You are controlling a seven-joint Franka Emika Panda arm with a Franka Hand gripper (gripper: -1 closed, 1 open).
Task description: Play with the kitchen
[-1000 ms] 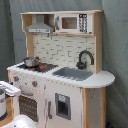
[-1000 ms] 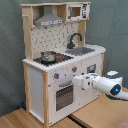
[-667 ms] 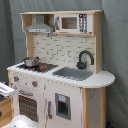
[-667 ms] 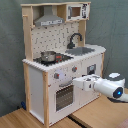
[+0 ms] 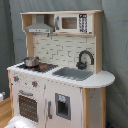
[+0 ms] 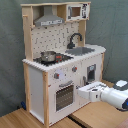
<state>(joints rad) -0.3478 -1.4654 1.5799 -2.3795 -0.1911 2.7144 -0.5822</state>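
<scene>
Backing away from the white and light-wood toy kitchen [image 6: 62, 65], I can't tell my white gripper's [image 6: 79, 93] finger state; the windowed oven door [image 6: 64, 96] is just ahead.

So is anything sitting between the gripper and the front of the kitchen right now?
Nothing visible. In the second exterior view the gripper is close in front of the kitchen, level with the oven door, with no other object between them.
</scene>
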